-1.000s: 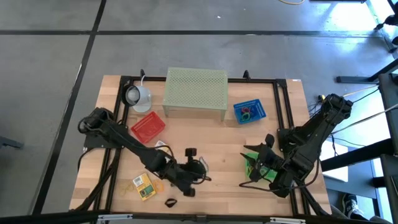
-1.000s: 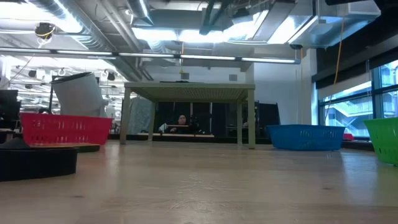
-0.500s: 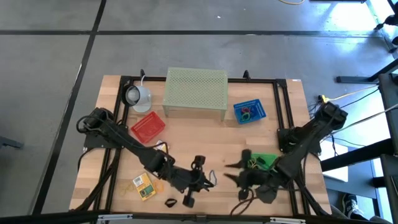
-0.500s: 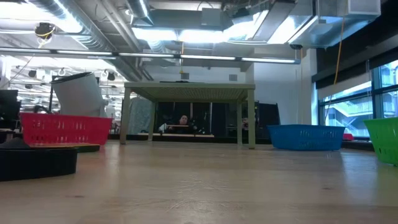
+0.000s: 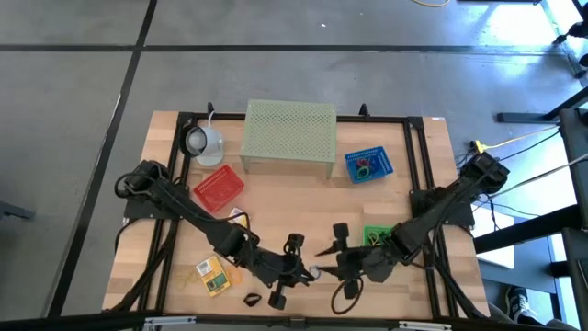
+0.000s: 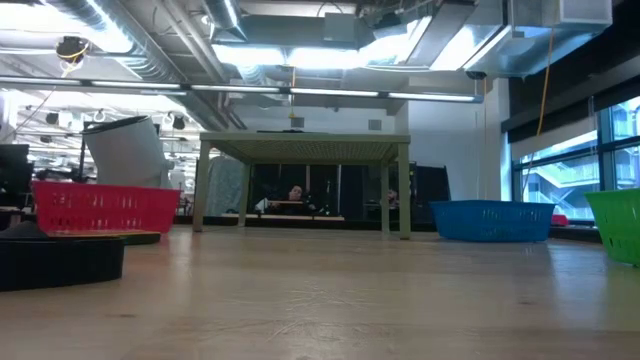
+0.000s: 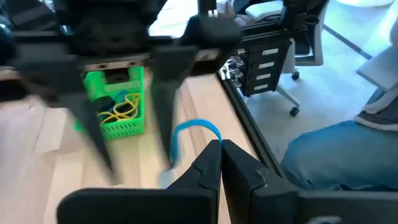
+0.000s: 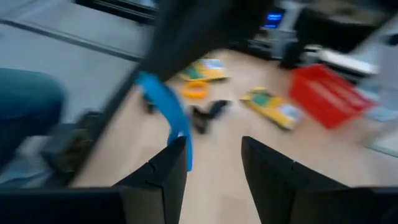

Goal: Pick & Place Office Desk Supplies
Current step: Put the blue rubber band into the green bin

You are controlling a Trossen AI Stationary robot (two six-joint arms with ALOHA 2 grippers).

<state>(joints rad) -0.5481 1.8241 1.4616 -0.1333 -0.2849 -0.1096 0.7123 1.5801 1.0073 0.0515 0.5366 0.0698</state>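
- The left gripper (image 5: 308, 272) is raised well above the table near its front edge, its dark fingers (image 7: 214, 163) pressed together on a thin blue loop (image 7: 194, 129), a flexible band that arcs up from the tips.
- The right gripper (image 5: 329, 250) faces it, just beside, fingers (image 8: 165, 171) spread with a gap; the blue loop hangs at one fingertip in the right wrist view, and whether it touches cannot be told.
- A small black clip (image 5: 251, 299) lies near the front edge, left of both grippers.
- A flat yellow printed packet (image 5: 212, 274) lies farther left, beside thin yellow bands.
- A green slotted plastic bin (image 7: 115, 102) with yellow loops in it stands on the pale wood table (image 5: 294, 198), behind the right arm.
- Mid-table, a red mesh-walled bin (image 5: 219, 188) sits left and a blue bin (image 5: 368, 165) holding coloured loops sits right.
- At the back stand a pale green perforated stand (image 5: 288, 135) and a white round lamp (image 5: 202, 142).
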